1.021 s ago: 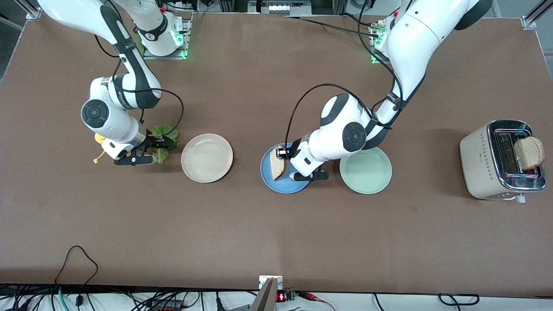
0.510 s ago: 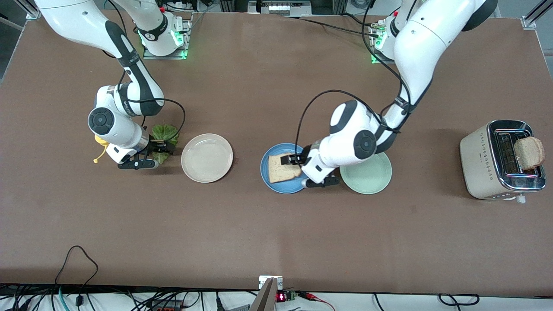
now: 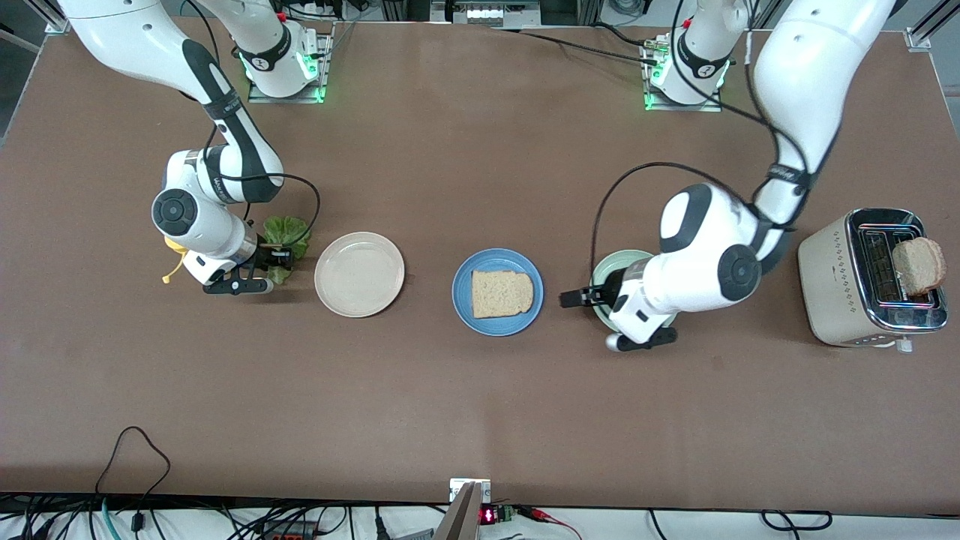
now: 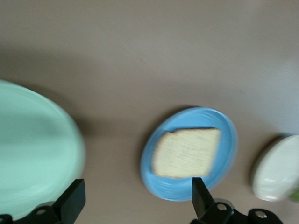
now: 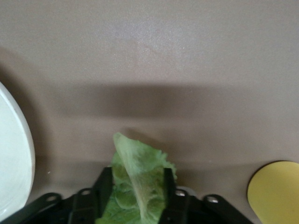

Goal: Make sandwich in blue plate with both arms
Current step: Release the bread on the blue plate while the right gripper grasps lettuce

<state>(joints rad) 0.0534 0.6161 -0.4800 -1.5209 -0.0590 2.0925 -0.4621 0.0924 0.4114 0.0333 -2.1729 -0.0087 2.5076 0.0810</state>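
Note:
One bread slice (image 3: 502,293) lies flat in the blue plate (image 3: 463,309); both also show in the left wrist view, the slice (image 4: 187,153) on the plate (image 4: 154,179). My left gripper (image 3: 576,298) is open and empty, just off the blue plate by the pale green plate's edge; its own view shows it (image 4: 135,200) with its jaws wide apart. My right gripper (image 3: 276,259) is closing around the crinkled green lettuce leaf (image 3: 286,231), low at the table; its own view shows the leaf (image 5: 138,173) between the fingers of that gripper (image 5: 135,191). A second bread slice (image 3: 919,265) stands in the toaster.
The cream-white plate (image 3: 359,274) lies between lettuce and blue plate. The pale green plate (image 3: 619,264) lies partly under the left arm. The toaster (image 3: 840,277) stands at the left arm's end. A yellow object (image 3: 174,250) lies beside the right gripper.
The left gripper let go of the bread, which dropped flat onto the blue plate, and drew back toward the green plate. The right gripper stayed at the lettuce.

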